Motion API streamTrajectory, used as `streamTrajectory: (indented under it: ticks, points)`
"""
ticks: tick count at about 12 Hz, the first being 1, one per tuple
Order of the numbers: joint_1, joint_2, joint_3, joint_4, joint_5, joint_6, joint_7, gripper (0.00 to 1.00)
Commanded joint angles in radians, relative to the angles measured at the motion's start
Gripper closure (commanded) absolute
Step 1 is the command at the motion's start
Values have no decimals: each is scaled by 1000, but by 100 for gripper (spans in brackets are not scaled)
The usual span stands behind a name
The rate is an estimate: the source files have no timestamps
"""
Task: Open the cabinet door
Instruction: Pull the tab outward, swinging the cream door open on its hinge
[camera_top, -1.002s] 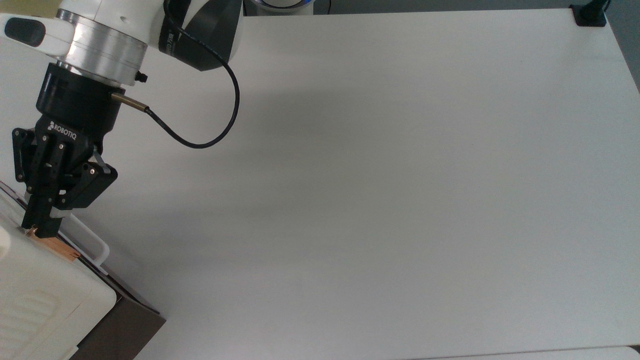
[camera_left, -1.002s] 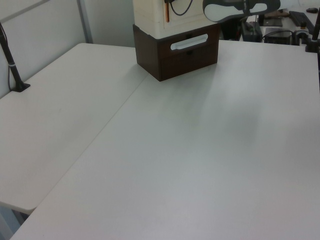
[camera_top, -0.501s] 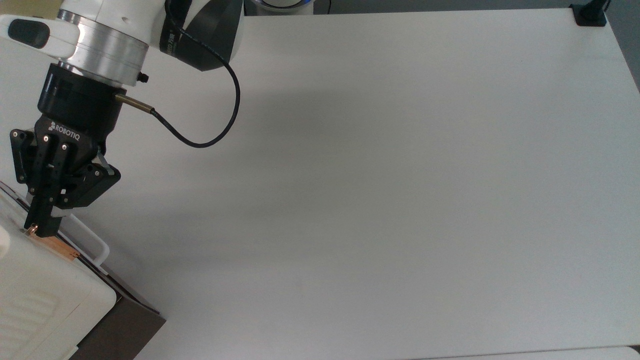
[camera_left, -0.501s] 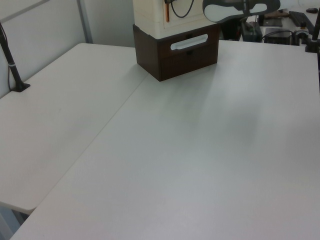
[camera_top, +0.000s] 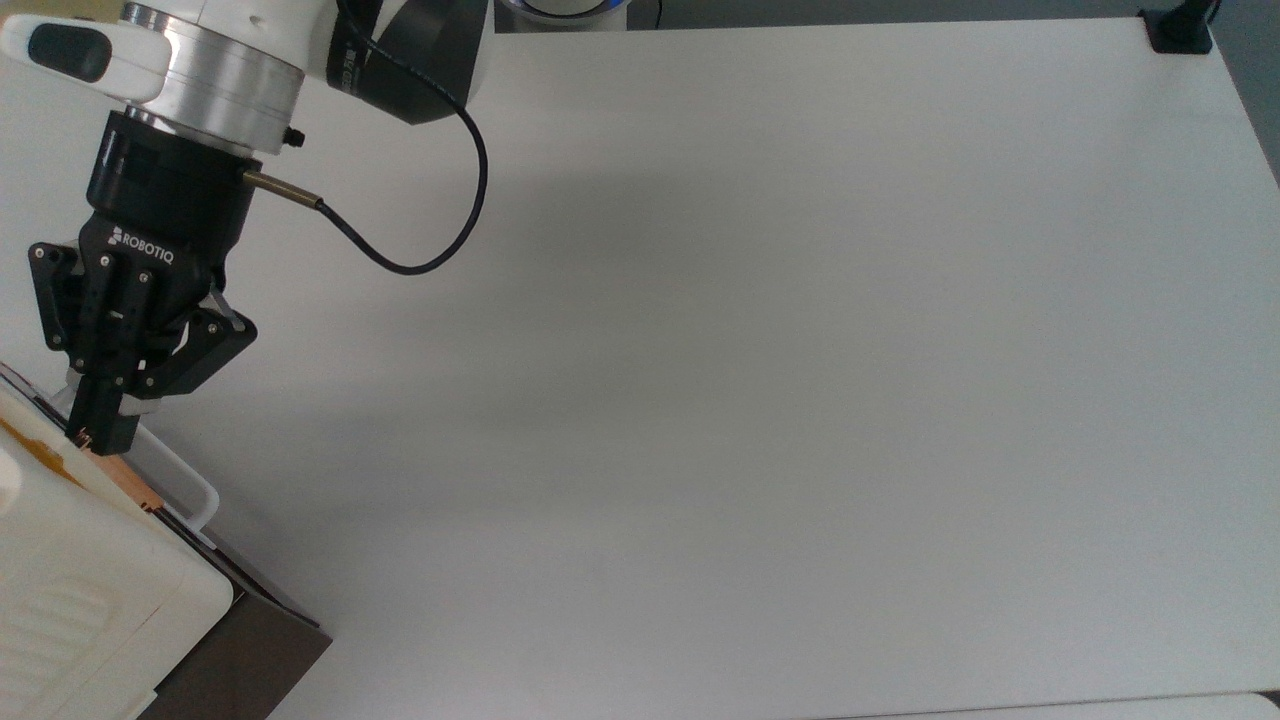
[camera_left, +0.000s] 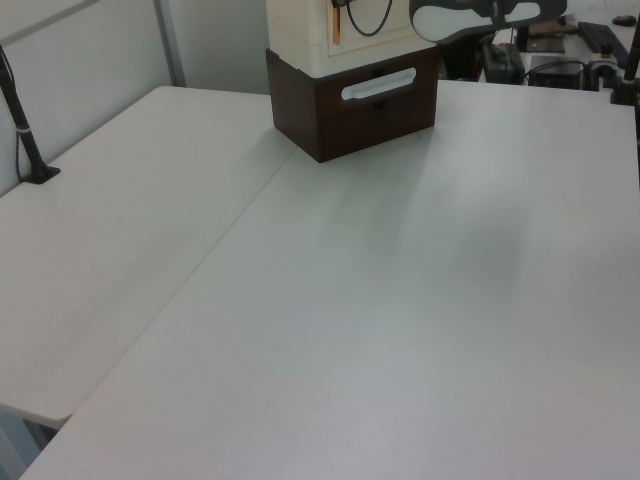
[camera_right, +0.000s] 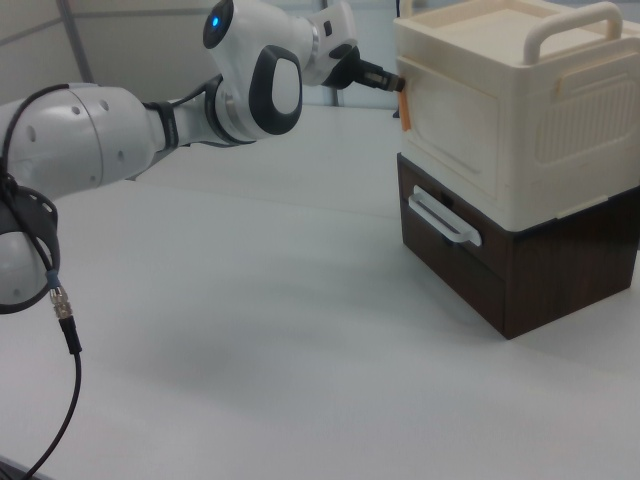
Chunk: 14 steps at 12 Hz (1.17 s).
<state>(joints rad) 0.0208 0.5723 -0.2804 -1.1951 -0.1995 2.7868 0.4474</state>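
My claw (camera_top: 100, 435) is clenched on the copper handle (camera_top: 128, 482) of the cabinet door (camera_right: 452, 122), barely ajar. I'd pull along the hinge arc, steadily, without dragging the cabinet (camera_right: 520, 90).

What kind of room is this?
Probably a robot lab: a white robot arm works at a big bare white table, its gripper at a small cabinet, with equipment behind.
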Motion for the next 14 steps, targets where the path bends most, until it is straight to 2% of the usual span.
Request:
streamTrajectory:
  ticks: [1, 5, 7, 10, 11, 12, 13, 14]
  points:
    - [11, -170, 19, -220, 5, -6, -75, 100]
    - [11, -225, 40, -277, 6, -10, -76, 98]
    - [10, -258, 40, -317, 6, -10, -78, 91]
    - [-8, -362, 81, -441, 8, -12, -76, 85]
    - [-10, -389, 82, -475, 8, -21, -78, 78]
    - [-10, -419, 82, -504, 8, -48, -78, 65]
    - [-10, -452, 87, -524, 8, -106, -78, 37]
    - [-10, -472, 96, -520, 12, -189, -78, 0]
